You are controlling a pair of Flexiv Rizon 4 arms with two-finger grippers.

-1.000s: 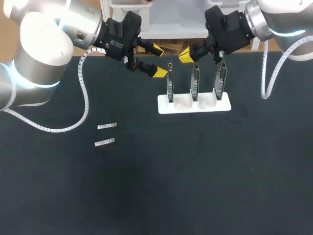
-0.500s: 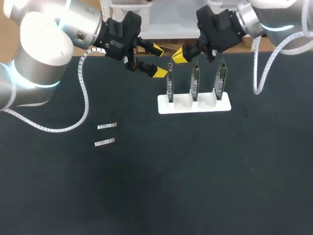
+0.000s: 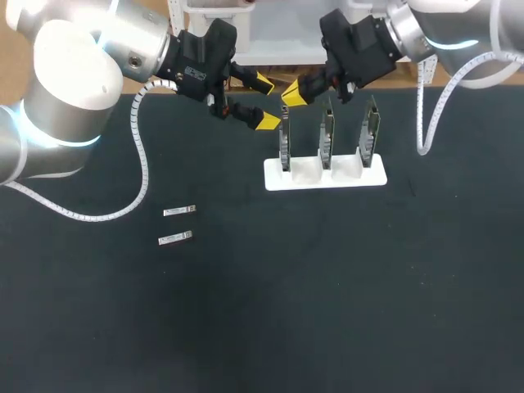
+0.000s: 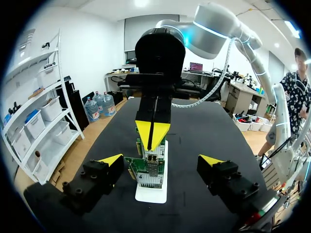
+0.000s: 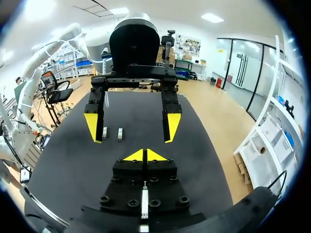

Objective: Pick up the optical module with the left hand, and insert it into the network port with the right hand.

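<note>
On the black table (image 3: 246,311) two optical modules (image 3: 178,211) lie untouched, and beside the network port boards (image 3: 327,137) the left gripper (image 3: 265,102) is open, the right gripper (image 3: 295,92) has its tips pressed together.

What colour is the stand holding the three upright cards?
White; the stand shows best in the head view.

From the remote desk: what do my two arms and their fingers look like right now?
The left arm and right arm are rounded silver-white shells with pale blue glowing bands at the joints. A white coiled cable trails from each. The left gripper and right gripper are black blocks; their fingers end in bright yellow wedge tips.
</note>
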